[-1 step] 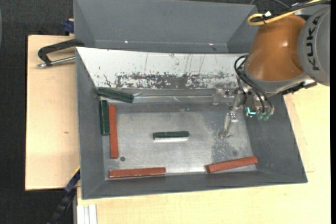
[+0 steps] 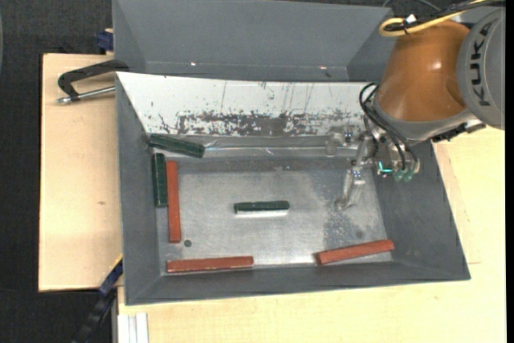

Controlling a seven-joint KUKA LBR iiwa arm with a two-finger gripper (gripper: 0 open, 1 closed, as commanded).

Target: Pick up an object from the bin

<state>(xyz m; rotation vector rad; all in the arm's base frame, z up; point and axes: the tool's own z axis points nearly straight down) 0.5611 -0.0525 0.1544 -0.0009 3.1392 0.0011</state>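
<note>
Gripper (image 2: 350, 195) hangs low over bare floor at the right of the bin (image 2: 241, 28), and I honestly can't tell if it's open or shut since its tip gets lost against the speckled metal. I'd square it across the narrow width of the nearest red bar (image 2: 354, 252) by the front wall before closing.

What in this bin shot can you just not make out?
- Dark speck on the floor beside the red bar along the left wall: too small to identify.
- Back right corner of the bin: hidden by the arm's orange cover.
- Gripper: whether it touches the floor is unclear from above.
- Green bar at the back left: its far edge blends into the wall's reflection.
</note>
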